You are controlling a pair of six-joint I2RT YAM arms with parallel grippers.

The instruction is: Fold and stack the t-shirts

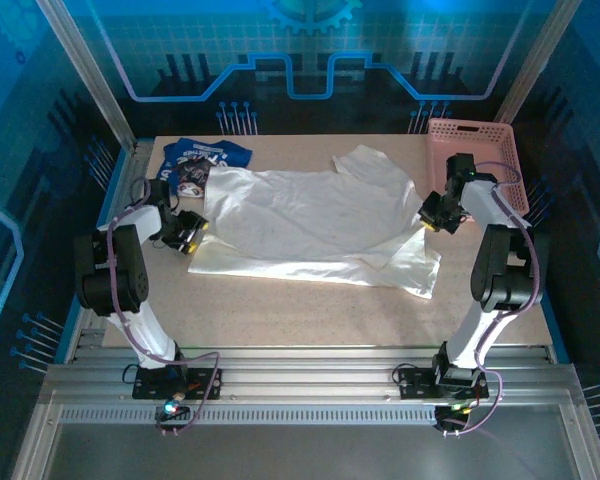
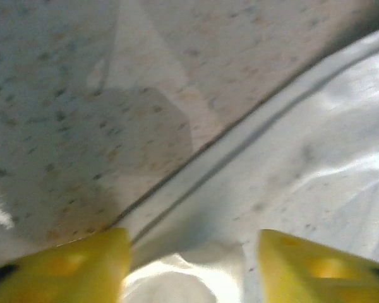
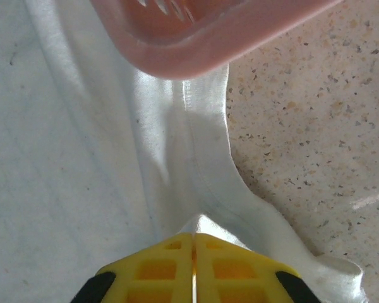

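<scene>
Spread mid-counter (image 1: pixel 310 310), the plain white short-sleeved t-shirt (image 1: pixel 300 215) seems set for its first fold, with the royal-blue printed t-shirt (image 1: pixel 205 155) crumpled at the far left corner; the jaws of the left gripper (image 2: pixel 192 265) gape wide over its left edge, those of the right gripper (image 3: pixel 194 238) pinch its right edge, so next the left likely must close on cloth.

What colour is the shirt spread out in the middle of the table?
Plain white. The white t-shirt shows best in the top external view.

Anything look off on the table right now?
Yes. The white shirt lies askew and wrinkled, its near right corner rumpled. The blue shirt sits crumpled at the far left, against the white one's corner, not yet folded.
</scene>
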